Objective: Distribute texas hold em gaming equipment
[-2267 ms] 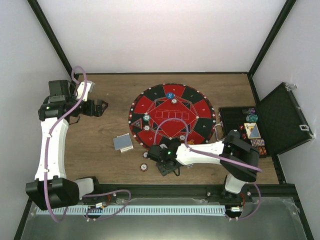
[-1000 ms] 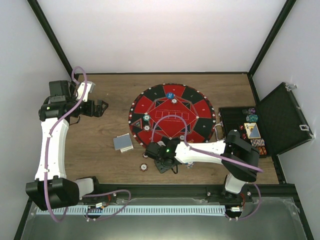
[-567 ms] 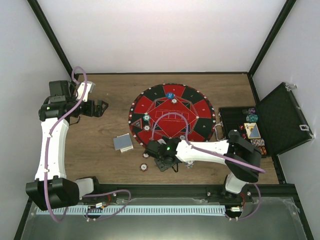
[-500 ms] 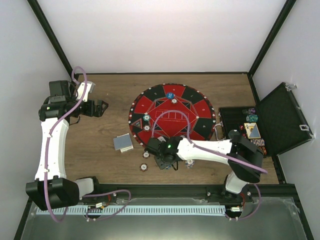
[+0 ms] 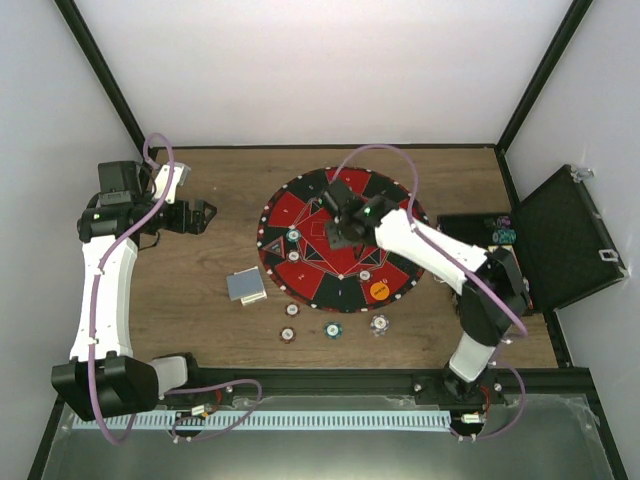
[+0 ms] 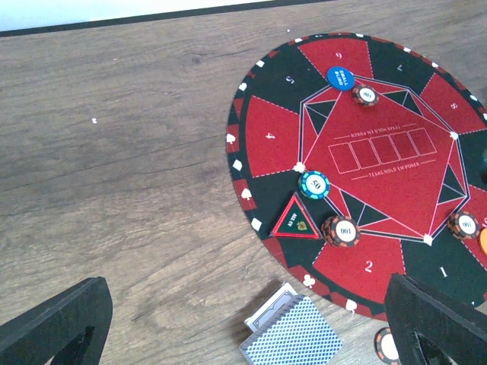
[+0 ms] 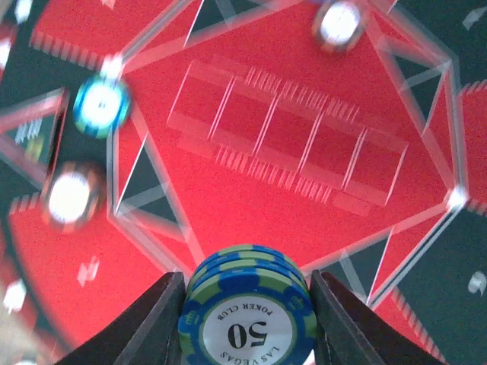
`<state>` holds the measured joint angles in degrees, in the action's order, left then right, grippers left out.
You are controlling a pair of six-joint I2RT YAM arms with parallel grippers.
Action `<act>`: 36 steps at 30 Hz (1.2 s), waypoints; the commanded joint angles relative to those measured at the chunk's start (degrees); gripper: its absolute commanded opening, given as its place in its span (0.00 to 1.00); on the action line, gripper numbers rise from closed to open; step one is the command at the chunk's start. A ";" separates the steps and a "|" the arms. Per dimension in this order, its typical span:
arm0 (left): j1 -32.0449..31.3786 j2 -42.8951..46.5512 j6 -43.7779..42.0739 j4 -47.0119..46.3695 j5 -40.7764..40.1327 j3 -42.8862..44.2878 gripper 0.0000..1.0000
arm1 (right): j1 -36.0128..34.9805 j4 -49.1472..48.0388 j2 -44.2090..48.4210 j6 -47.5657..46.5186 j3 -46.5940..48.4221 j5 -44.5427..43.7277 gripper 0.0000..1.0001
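My right gripper point(image 7: 247, 304) is shut on a small stack of blue-and-green "50" chips point(image 7: 247, 315) and holds it above the red centre of the round mat point(image 5: 300, 205); in the top view it point(image 5: 345, 215) hangs over the mat's middle. My left gripper point(image 5: 203, 215) is open and empty, well left of the mat; it also shows in the left wrist view point(image 6: 247, 287). The grey-blue card deck point(image 5: 246, 286) lies on the wood left of the mat, and shows in the left wrist view too point(image 6: 293, 334). Red point(image 5: 288, 334), green point(image 5: 332, 330) and grey point(image 5: 379, 324) chips lie in front of the mat.
On the mat lie a blue button point(image 6: 341, 76), an orange button point(image 5: 379, 291), an "all in" triangle point(image 6: 297, 219) and single chips point(image 6: 313, 184) point(image 6: 340, 230) point(image 6: 366, 95). The open black case point(image 5: 565, 240) with more chips stands at the right table edge.
My right arm has swung from the table in front of the mat up over the mat's centre. The green chip and the orange button that it covered now show. The left arm has not moved.
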<state>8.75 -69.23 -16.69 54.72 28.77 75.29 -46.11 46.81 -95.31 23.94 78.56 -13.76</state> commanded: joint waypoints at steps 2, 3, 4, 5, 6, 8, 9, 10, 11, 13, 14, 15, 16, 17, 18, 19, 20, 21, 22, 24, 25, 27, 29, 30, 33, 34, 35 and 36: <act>0.30 0.55 0.14 -0.27 0.63 0.50 1.00 | 9.63 -4.23 -11.64 -9.06 13.37 -4.20 0.07; 0.30 0.44 0.13 -0.23 0.70 0.48 1.00 | 11.30 -4.45 -14.13 -9.69 16.10 -3.91 0.07; 0.30 0.37 0.21 -0.23 0.75 0.48 1.00 | 12.70 -4.59 -16.52 -10.26 18.69 -3.57 0.07; 0.30 0.38 0.18 -0.18 0.82 0.50 1.00 | 14.11 -4.64 -19.11 -10.74 21.53 -3.19 0.07; 0.30 0.28 0.18 -0.22 0.76 0.43 1.00 | 15.31 -4.50 -21.51 -11.03 23.92 -2.81 0.07; 0.30 0.23 0.12 -0.46 0.67 0.15 1.00 | 17.54 -4.00 -26.11 -11.42 29.04 -2.30 0.07; 0.26 0.12 0.13 -0.49 0.72 0.05 1.00 | 18.49 -3.72 -28.15 -11.54 31.09 -2.09 0.07; 0.27 -0.01 0.15 -0.49 0.79 -0.04 1.00 | 19.36 -3.70 -30.16 -11.68 32.94 -1.86 0.07; 0.30 -0.13 0.22 -0.55 0.89 -0.11 1.00 | 20.17 -3.77 -31.86 -11.77 34.47 -1.29 0.07; 0.30 -0.36 0.25 -0.66 1.15 -0.22 1.00 | 21.83 -3.81 -35.15 -11.68 36.89 -0.29 0.07; 0.28 -0.50 0.33 -0.79 1.19 -0.30 1.00 | 22.42 -4.01 -36.91 -11.59 37.97 0.10 0.07; 0.30 -0.51 0.36 -0.84 1.26 -0.38 1.00 | 22.99 -4.20 -38.09 -11.44 38.58 0.77 0.07; 0.30 -0.59 0.42 -0.80 1.27 -0.44 1.00 | 23.45 -4.45 -39.21 -11.21 39.00 1.42 0.07; 0.30 -0.64 0.28 -0.87 1.27 -0.49 1.00 | 23.72 -4.73 -40.12 -11.02 39.22 1.89 0.07; 0.30 -0.71 0.26 -0.85 1.21 -0.49 1.00 | 24.03 -5.05 -41.07 -10.99 39.43 2.21 0.07; 0.26 -0.68 0.24 -0.84 1.05 -0.49 1.00 | 24.14 -5.27 -41.93 -10.98 39.70 2.50 0.07; 0.29 -0.68 0.21 -0.77 0.90 -0.43 1.00 | 24.29 -5.32 -42.75 -10.95 39.99 2.52 0.07; 0.28 -0.72 0.21 -0.67 0.85 -0.36 1.00 | 24.48 -5.32 -43.50 -10.82 40.34 2.68 0.07; 0.25 -0.73 0.19 -0.60 0.87 -0.20 1.00 | 24.58 -5.37 -44.01 -10.75 40.57 3.11 0.07; 0.30 -0.65 0.19 -0.42 0.95 -0.01 1.00 | 24.84 -5.41 -44.85 -10.39 40.81 3.90 0.08; 0.30 -0.56 0.17 -0.36 1.00 0.03 1.00 | 24.98 -5.49 -45.07 -10.19 40.80 4.46 0.09; 0.30 -0.54 0.19 -0.27 0.94 0.14 1.00 | 25.01 -5.47 -45.30 -9.86 40.87 5.46 0.14; 0.29 -0.55 0.19 -0.22 0.74 0.12 1.00 | 24.99 -5.16 -45.34 -9.57 41.07 5.75 0.29; 0.30 -0.55 0.18 -0.16 0.81 0.06 1.00 | 25.01 -4.88 -45.24 -9.39 41.32 5.76 0.39; 0.25 -0.42 0.25 -0.20 0.93 -0.05 1.00 | 24.97 -3.75 -44.25 -8.99 42.01 5.73 0.46; 0.29 -0.34 0.35 -0.22 0.93 -0.05 1.00 | 24.96 -3.47 -43.60 -8.81 42.02 5.56 0.48; 0.30 -0.27 0.48 -0.25 0.89 -0.05 1.00 | 25.01 -3.13 -42.90 -8.56 42.04 5.36 0.51; 0.30 -0.21 0.51 -0.31 0.85 -0.05 1.00 | 24.94 -2.82 -42.02 -8.41 42.07 5.06 0.54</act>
<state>8.75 -69.87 -16.67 54.70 28.80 75.20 -21.43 42.02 -139.20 14.48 117.73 -8.82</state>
